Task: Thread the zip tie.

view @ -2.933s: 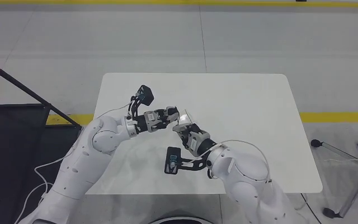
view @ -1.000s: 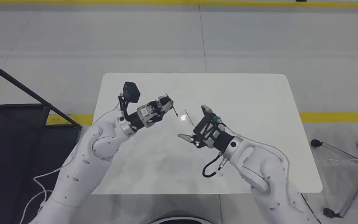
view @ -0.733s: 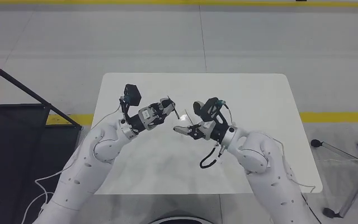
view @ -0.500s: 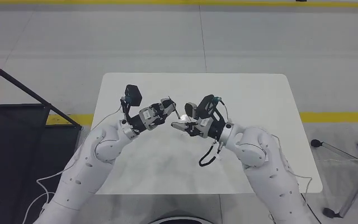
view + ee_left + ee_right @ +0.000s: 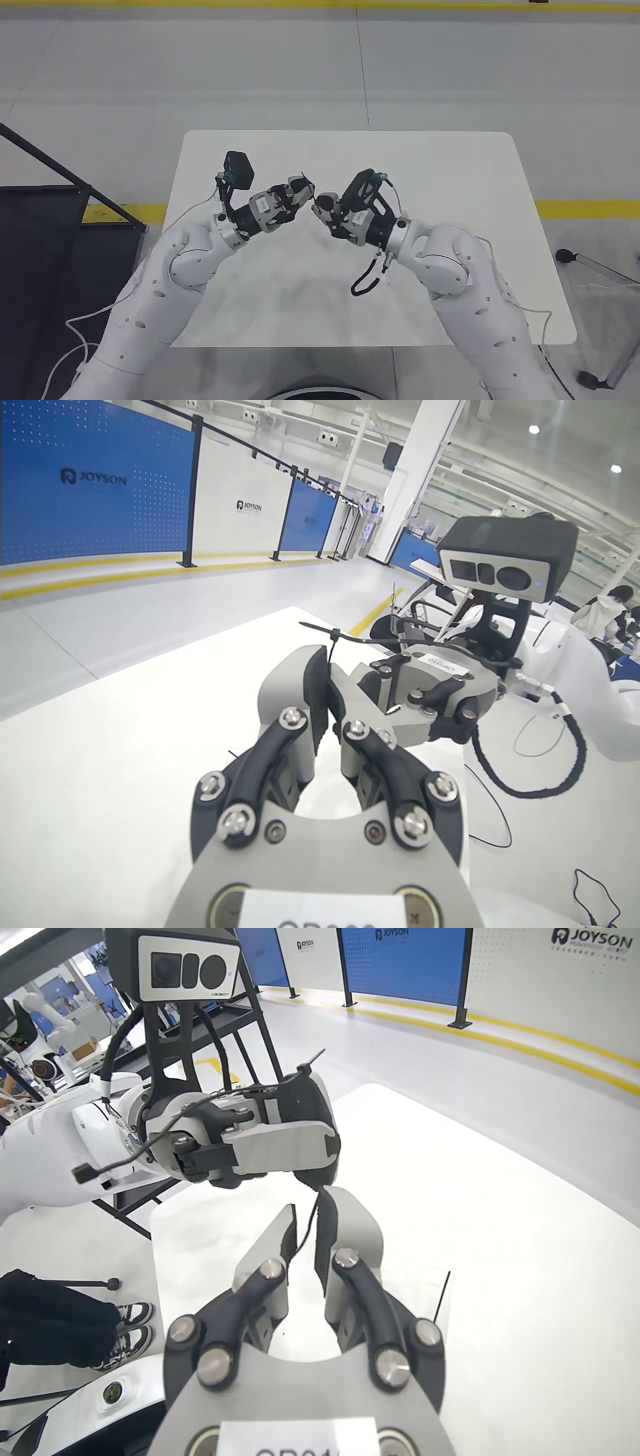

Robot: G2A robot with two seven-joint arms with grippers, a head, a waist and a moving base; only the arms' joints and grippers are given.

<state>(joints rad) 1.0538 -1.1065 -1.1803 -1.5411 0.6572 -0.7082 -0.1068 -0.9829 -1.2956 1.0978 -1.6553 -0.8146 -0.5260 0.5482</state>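
Fingers on the left (image 5: 315, 685) clench the zip tie (image 5: 334, 634), while the right fingers (image 5: 327, 1228) stand parted around its tail.

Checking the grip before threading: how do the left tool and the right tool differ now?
The left tool is shut on the zip tie; the right tool is open around a loose strand of the tie. The left tool grips near the tie's head; the right tool sits farther along the strap. Both are raised over the table, tips close together.
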